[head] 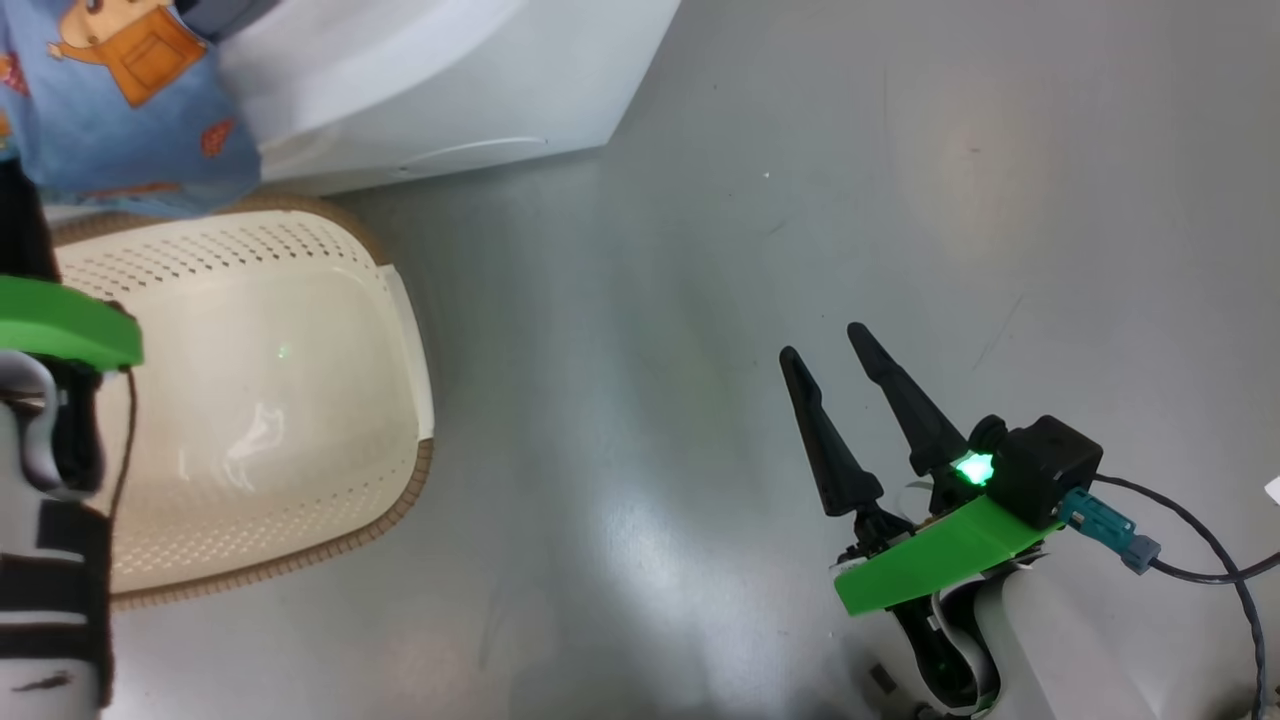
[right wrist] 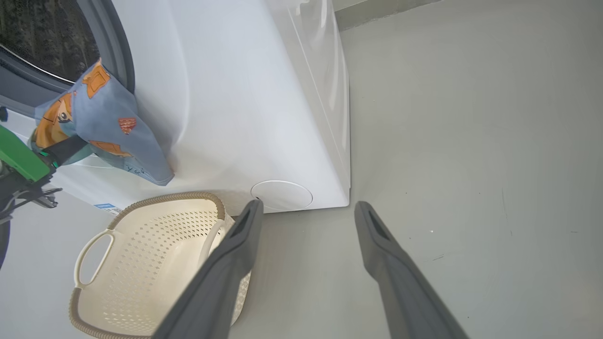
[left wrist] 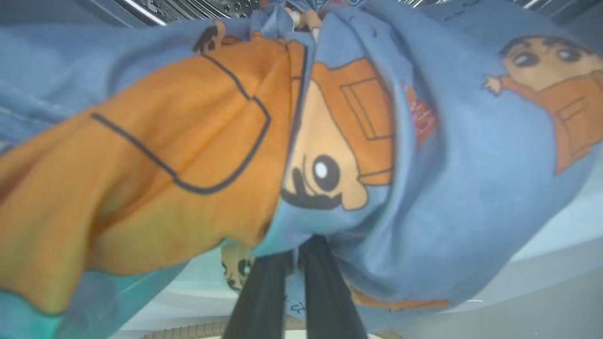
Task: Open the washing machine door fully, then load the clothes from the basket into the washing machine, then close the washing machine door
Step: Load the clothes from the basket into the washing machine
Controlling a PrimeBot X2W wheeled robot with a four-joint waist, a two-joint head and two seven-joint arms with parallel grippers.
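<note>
Two end effectors are accounted for. The left end effector [left wrist: 294, 259] is clenched on the clothes [left wrist: 424, 188]: both dark fingers [left wrist: 256, 301] are seen pressed nearly together, with blue printed fabric bunched over the tips. The bundle is held off the floor at the lower rim of the washing machine [right wrist: 235, 94] opening, and the perforated steel drum [left wrist: 188, 5] is seen just beyond it. The right end effector [head: 824, 345] is released, fingers spread, nothing gripped. It is held over bare floor [head: 800, 200], well apart from the clothes. The basket [right wrist: 141, 263] is set on the floor against the foot of the machine front, below the hanging fabric. A round flap [right wrist: 281, 195] is seen near the front's lower corner. A blue label [right wrist: 104, 205] is seen just beyond the basket's rim.
</note>
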